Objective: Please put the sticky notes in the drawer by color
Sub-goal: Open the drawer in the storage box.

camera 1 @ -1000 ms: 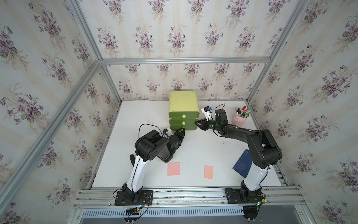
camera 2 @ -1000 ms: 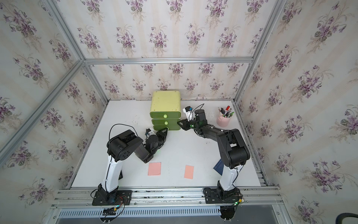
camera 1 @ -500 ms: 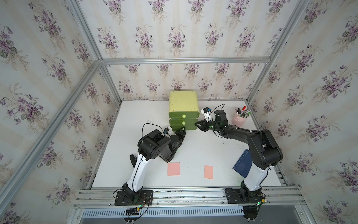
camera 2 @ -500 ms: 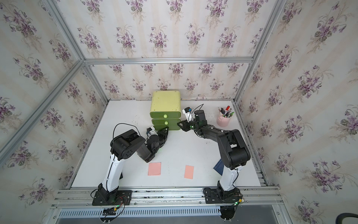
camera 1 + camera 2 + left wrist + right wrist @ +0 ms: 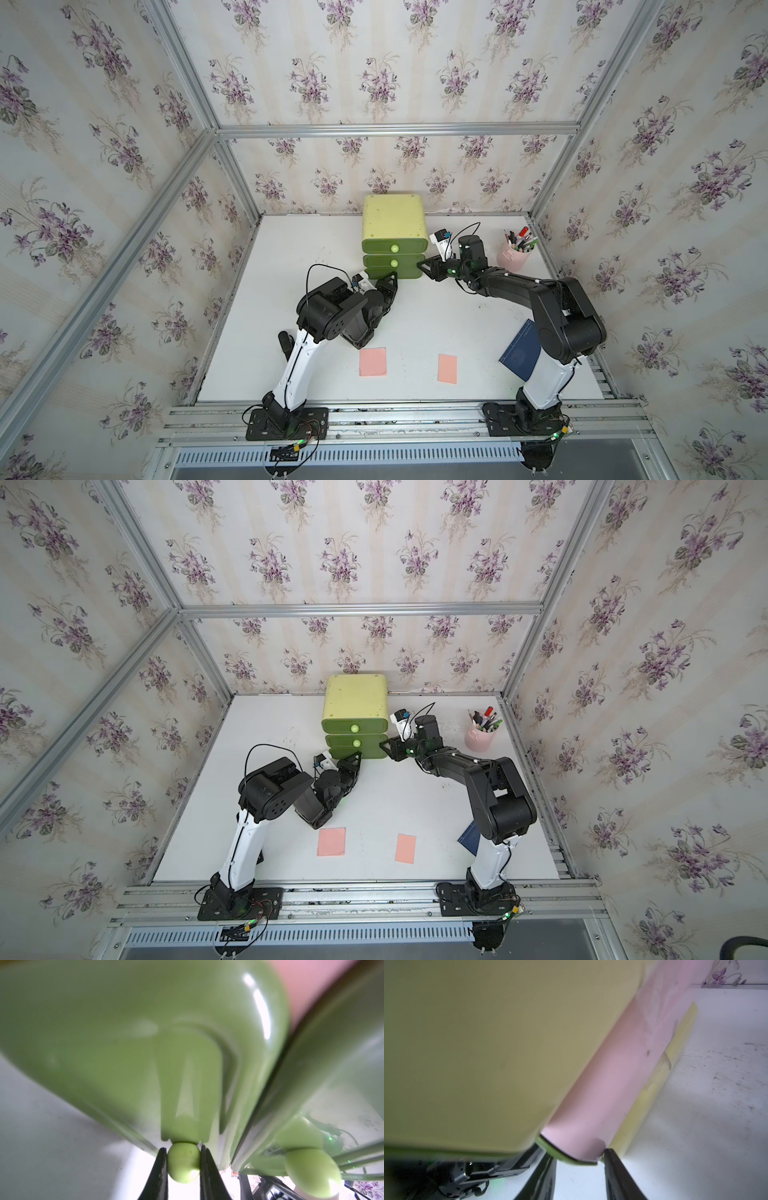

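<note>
Green bottom knob (image 5: 184, 1162) sits pinched in your left gripper (image 5: 182, 1148); your right gripper (image 5: 578, 1154) is part open at the right front edge of the drawer (image 5: 394, 220). Two pink sticky notes (image 5: 372, 362) lie on the table (image 5: 415, 316), well apart from it.

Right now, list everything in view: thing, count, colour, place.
drawer chest: one, yellow-green shell, three darker green faces, back centre of the table.
sticky notes: two, salmon pink, flat near the front edge, apart.
pen cup: one, pink, back right, holding pens.
booklet: one, dark blue, front right, partly hidden.
table: one, white, under everything.
left gripper: one, black, shut on the bottom knob.
right gripper: one, black, part open at the chest's right front edge.
</note>
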